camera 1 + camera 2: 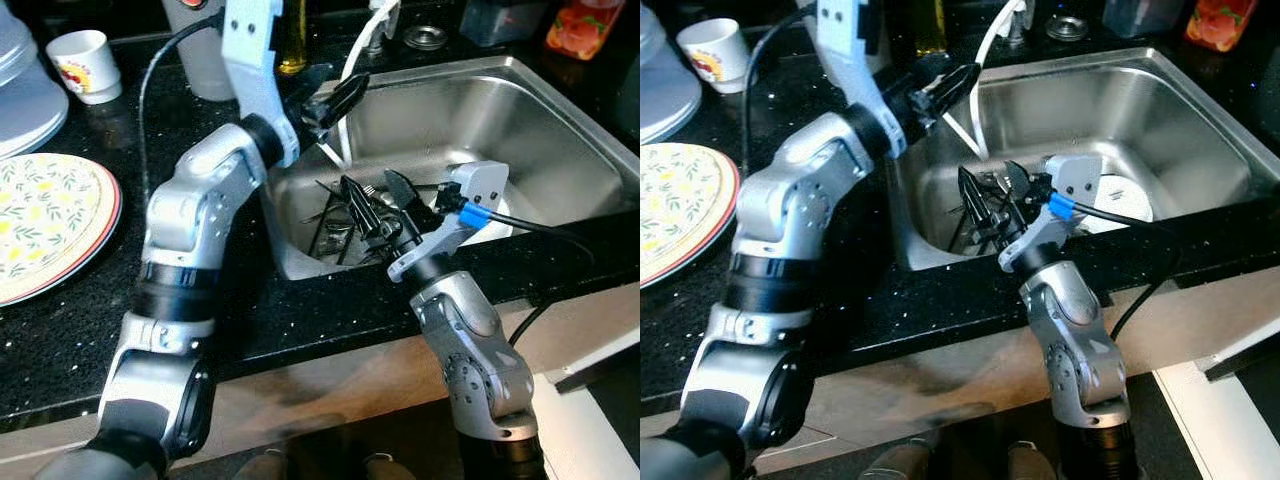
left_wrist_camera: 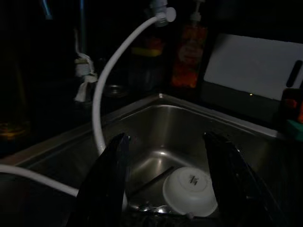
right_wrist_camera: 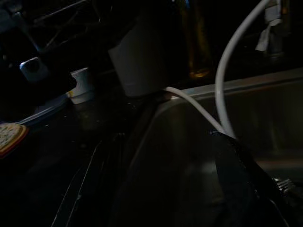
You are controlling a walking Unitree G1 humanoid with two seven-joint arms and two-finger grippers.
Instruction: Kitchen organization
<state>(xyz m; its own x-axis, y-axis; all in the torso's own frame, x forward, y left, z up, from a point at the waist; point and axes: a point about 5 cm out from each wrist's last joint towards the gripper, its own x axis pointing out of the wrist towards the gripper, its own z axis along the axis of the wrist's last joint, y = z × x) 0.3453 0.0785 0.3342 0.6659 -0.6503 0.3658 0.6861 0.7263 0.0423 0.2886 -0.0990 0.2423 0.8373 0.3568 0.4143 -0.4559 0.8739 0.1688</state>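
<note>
A tangle of dark cutlery [image 1: 335, 228] lies in the near left corner of the steel sink [image 1: 480, 110]. My right gripper [image 1: 368, 182] hangs open just above that pile, with nothing between its fingers [image 3: 246, 165]. Fork tines [image 3: 284, 184] show beside one finger. A white bowl [image 2: 189, 189] rests upside down on the sink floor, partly hidden behind my right wrist. My left gripper [image 1: 345, 100] stands open over the sink's left rim, pointing into the basin, next to a white hose [image 1: 345, 60].
On the black counter to the left lie a flower-patterned plate [image 1: 45, 220], a white cup [image 1: 85, 62] and a pale stack of dishes [image 1: 20, 90]. Behind the sink stand an oil bottle [image 1: 292, 40] and an orange bottle [image 1: 585, 25]. The sink's far right end is bare.
</note>
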